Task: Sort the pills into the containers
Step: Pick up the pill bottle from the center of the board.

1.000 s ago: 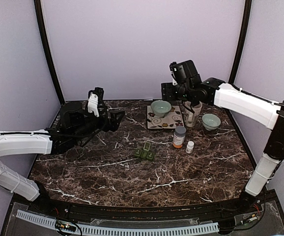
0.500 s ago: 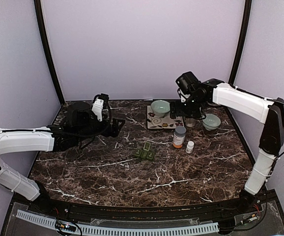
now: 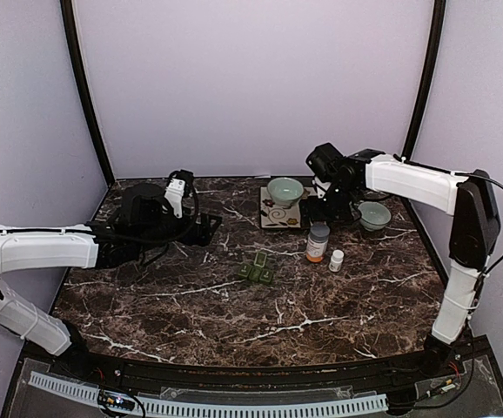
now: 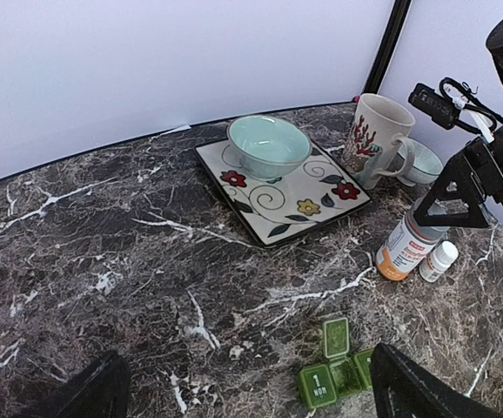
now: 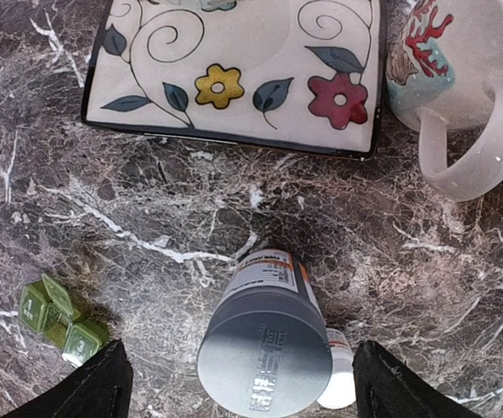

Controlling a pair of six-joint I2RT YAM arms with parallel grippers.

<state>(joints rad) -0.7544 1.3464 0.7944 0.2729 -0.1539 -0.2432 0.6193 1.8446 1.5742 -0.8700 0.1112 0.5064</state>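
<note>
The dark green pill box (image 3: 256,268) lies mid-table with one lid flipped up; it also shows in the left wrist view (image 4: 334,370) and the right wrist view (image 5: 60,324). No pills show in any view. My right gripper (image 3: 322,213) is open and hangs just above the grey-capped amber bottle (image 3: 318,242), its fingers either side of the cap (image 5: 264,361) without touching. My left gripper (image 3: 208,225) is open and empty, well above the table to the left of the pill box and apart from it.
A small white bottle (image 3: 336,259) stands right of the amber one. A flowered square plate (image 3: 279,217) holds a pale green bowl (image 3: 285,190). A white mug (image 4: 375,139) and a second bowl (image 3: 373,214) stand at the back right.
My right gripper has come down and forward from over the mug to just above the amber bottle. My left gripper has dropped lower and shifted slightly right.
</note>
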